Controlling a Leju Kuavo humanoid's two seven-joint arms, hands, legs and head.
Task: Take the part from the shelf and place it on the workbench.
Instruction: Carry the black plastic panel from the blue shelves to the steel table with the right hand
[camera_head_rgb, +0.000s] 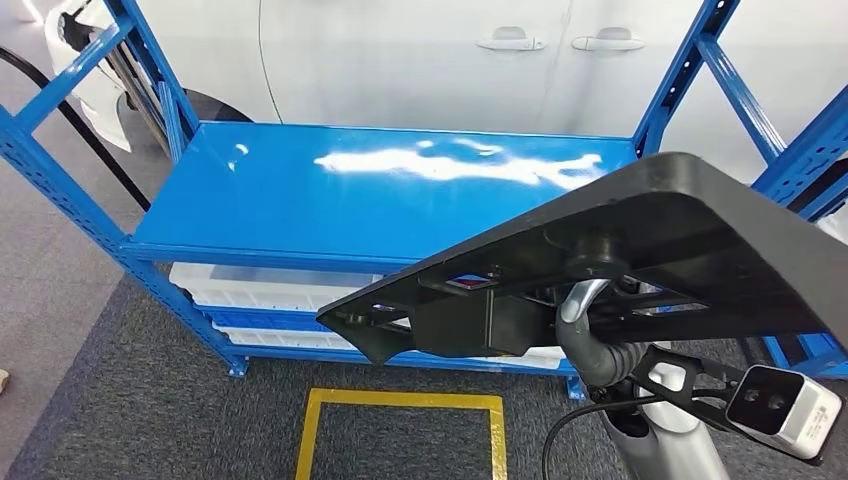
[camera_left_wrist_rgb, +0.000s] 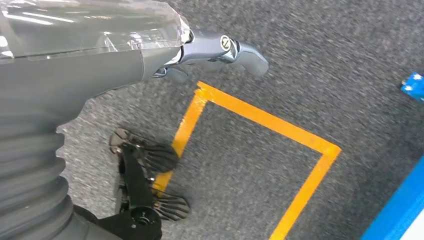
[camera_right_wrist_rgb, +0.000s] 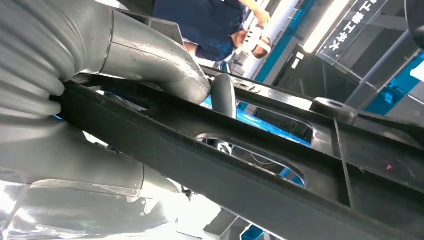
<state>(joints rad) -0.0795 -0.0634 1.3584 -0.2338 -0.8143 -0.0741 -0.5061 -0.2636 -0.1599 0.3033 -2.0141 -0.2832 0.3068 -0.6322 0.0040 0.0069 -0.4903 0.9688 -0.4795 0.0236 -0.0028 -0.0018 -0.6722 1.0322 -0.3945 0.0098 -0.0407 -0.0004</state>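
Head view shows the big black part (camera_head_rgb: 640, 250) already off the blue shelf (camera_head_rgb: 380, 190), held up in the right hand (camera_head_rgb: 590, 330) that grips it, while the left hand (camera_left_wrist_rgb: 220, 50) hangs empty with open fingers, and the workbench trip is still left

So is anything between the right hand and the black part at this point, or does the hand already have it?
Nothing visible stands between them: the right hand already grips the black part, lifted in front of the blue shelf. The workbench cannot be seen from here, so the path there cannot be judged. The left hand hangs over the floor.
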